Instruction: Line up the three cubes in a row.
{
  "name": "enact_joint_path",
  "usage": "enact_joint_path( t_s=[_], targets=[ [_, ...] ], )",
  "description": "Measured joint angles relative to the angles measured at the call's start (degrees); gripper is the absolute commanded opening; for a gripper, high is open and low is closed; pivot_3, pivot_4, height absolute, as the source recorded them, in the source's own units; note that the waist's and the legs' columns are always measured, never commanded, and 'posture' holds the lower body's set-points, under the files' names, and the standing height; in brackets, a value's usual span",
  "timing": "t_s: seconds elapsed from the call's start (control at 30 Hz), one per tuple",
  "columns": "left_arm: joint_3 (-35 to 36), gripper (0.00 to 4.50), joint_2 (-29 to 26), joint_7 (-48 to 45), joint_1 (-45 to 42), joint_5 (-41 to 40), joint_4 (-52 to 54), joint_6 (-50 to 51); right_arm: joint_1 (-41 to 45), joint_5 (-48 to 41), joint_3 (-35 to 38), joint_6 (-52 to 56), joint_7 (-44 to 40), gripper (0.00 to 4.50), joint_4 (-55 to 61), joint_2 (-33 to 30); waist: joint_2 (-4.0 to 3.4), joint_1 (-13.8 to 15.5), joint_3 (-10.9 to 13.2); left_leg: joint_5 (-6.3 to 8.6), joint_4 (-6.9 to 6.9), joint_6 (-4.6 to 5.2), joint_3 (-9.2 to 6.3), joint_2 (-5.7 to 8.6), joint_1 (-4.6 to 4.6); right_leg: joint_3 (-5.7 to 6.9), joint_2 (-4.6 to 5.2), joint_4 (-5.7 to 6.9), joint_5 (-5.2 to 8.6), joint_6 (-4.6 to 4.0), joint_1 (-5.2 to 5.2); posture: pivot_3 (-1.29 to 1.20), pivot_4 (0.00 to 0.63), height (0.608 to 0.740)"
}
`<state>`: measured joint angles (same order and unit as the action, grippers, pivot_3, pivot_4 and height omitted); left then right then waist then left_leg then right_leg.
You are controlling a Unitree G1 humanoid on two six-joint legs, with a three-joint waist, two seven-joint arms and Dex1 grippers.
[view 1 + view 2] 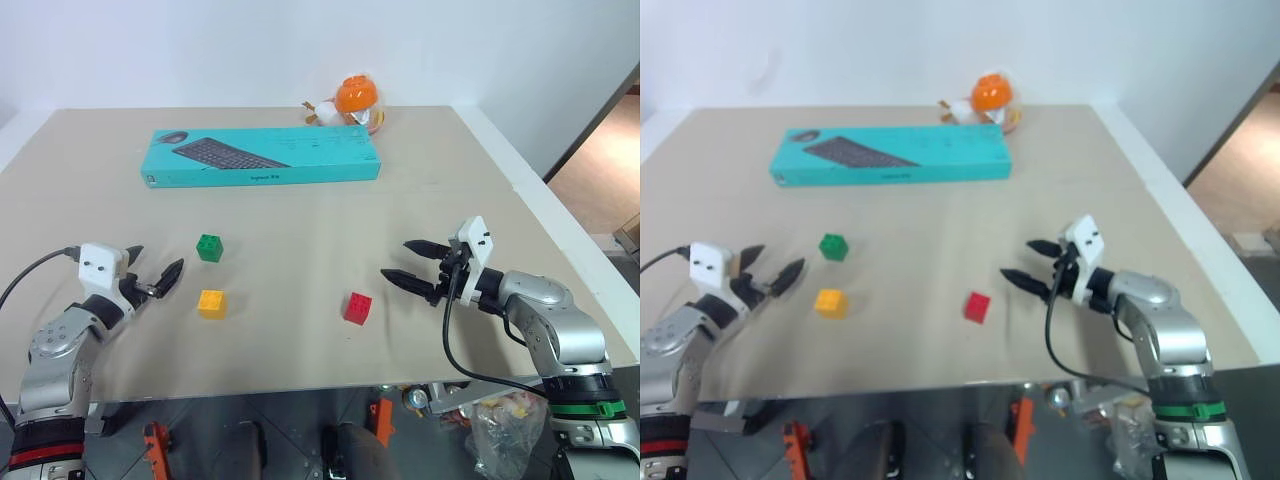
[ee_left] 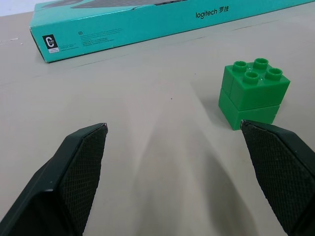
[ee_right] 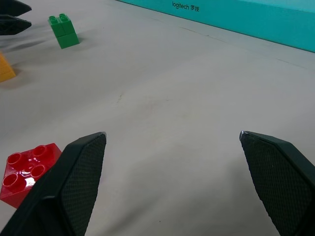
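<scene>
Fingers spread wide and empty on both sides: the left gripper (image 1: pixel 158 272) hovers over the table (image 1: pixel 480 190) just to the left of the yellow-orange cube (image 1: pixel 211 303), while the right gripper (image 1: pixel 412 265) hangs to the right of the red cube (image 1: pixel 357 307), its black fingers (image 3: pixel 74 172) apart with nothing between them. Taking the yellow-orange cube as the marker, the green cube (image 1: pixel 209 247) sits near it on the far side, and the red cube lies well apart to its right, at about the same depth on the table. Beyond the green cube, the long teal keyboard box (image 1: pixel 262 156) stretches across the far part of the table, with an orange-and-white round toy (image 1: pixel 348 100) touching or just behind its right end. No cube appears to be lined up yet; the work looks to be at the reaching stage. The next move likely calls for one gripper to close in on a cube, perhaps the green one, and bring it level with the other two.
</scene>
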<state>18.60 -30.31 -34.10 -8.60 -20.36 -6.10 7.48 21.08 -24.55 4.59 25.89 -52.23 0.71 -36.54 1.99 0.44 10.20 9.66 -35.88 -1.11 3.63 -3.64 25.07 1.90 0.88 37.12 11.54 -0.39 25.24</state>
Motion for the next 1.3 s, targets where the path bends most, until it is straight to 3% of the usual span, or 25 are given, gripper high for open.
enact_joint_path(
  t_s=[0.73,0.93,1.3],
  targets=[
    [-0.3,4.46,-3.8,-11.4,-2.0,-5.1,0.3,4.4,-2.4,0.1,0.0,-0.6,1.4,4.50,2.5,0.0,0.02,0.0,0.0,0.00,-0.13,0.01,0.01,-0.03,0.03,-0.01,-0.04,0.04,-0.06,-0.03,0.01,0.00,0.150,0.740],
    [-5.7,4.46,-12.4,-26.2,-3.7,-12.2,15.5,9.8,-1.0,-3.4,0.2,4.3,1.5,4.50,11.7,-0.9,0.01,0.0,0.0,0.00,-0.14,0.00,0.08,-0.04,-0.02,-0.10,-0.03,0.04,-0.01,-0.13,0.00,0.00,0.150,0.740],
    [-15.5,4.46,-13.0,-35.1,-3.9,-12.3,18.3,12.5,-3.7,-4.3,-7.2,9.2,2.8,4.50,19.7,0.6,-0.01,0.0,0.0,0.00,-0.19,0.00,0.04,-0.10,0.00,-0.13,-0.16,0.04,0.07,-0.31,0.00,0.00,0.150,0.740]
  ],
)
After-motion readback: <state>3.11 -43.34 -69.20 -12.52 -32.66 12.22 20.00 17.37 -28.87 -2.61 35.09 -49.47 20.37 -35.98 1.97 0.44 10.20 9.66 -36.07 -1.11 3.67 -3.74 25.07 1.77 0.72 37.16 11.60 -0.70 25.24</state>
